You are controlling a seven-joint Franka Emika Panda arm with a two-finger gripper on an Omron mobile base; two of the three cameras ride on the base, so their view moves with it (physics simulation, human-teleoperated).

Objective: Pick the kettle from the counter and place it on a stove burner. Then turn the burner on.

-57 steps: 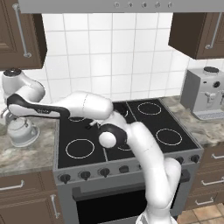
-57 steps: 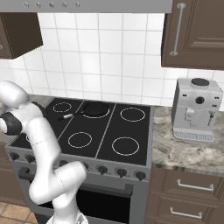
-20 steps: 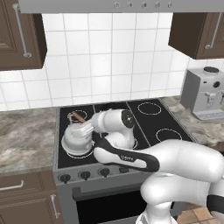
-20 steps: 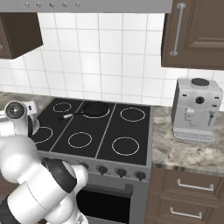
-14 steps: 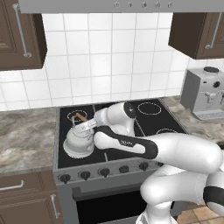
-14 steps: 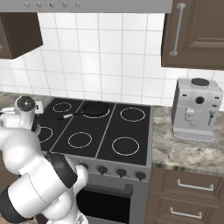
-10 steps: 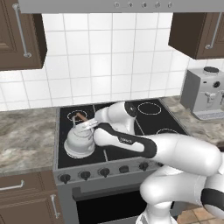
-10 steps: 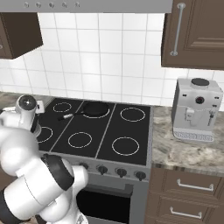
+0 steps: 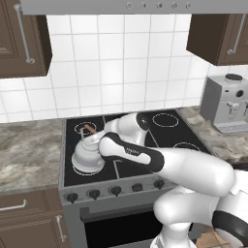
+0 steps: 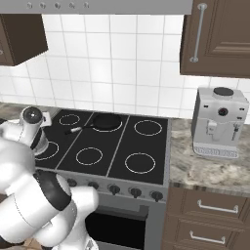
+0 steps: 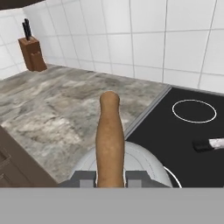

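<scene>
Kettle (image 9: 87,156) and frying pan (image 10: 106,121) sit on the cooktop (image 9: 140,164).

A glossy white robot arm (image 9: 193,169) is seen, built from thick, rounded, tube-like segments that swell at each joint. Dark charcoal bands are set between the white shells, one long dark cuff (image 9: 127,151) marked with small pale lettering too fine to be read. In the right base view a round white joint cap (image 10: 32,115) with a grey centre disc is shown above a broad black band (image 10: 51,188).

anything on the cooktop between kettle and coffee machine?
Left base view: between the kettle and coffee machine, the robot's arm spans black cooktop; the frying pan is hidden behind it.
</scene>
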